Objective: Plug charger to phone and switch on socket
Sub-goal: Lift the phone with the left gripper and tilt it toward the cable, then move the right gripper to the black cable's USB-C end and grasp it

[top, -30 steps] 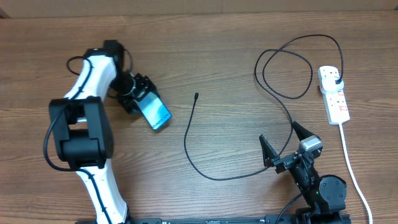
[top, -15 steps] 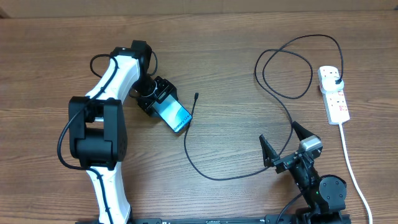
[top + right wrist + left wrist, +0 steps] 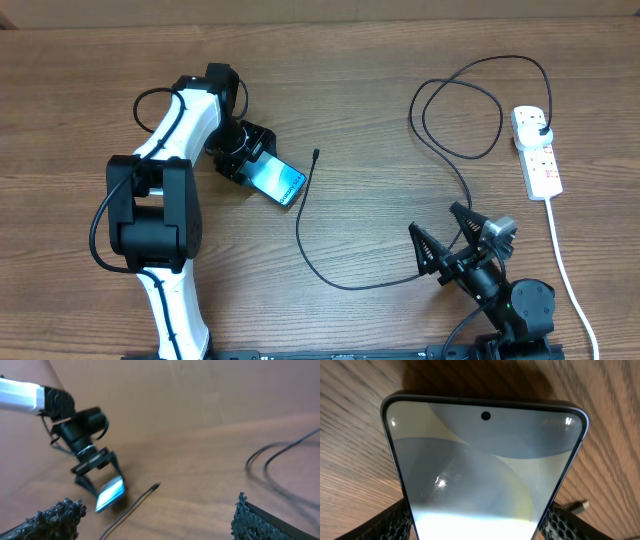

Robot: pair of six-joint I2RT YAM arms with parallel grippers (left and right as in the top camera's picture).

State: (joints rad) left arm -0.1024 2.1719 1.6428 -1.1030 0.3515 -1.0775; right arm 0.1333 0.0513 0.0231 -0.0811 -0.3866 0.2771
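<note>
Brown wood-grain tabletop (image 3: 360,90), arms mounted at near edge.
Left gripper (image 3: 258,168) clamps slim blue-screened phone (image 3: 280,183) left of centre, beside tip of thin black charger cable (image 3: 298,225); right gripper (image 3: 447,238) spread wide; white power strip (image 3: 537,152) near right edge.

1. You've got a wooden table (image 3: 380,100), its brown grain running left to right and filling the overhead view.
2. A pale tan strip (image 3: 300,10) runs along its far edge.
3. In the right wrist view, a plain tan-brown backdrop (image 3: 175,390) stands behind the table.
4. Light is even and shadows are soft.
</note>
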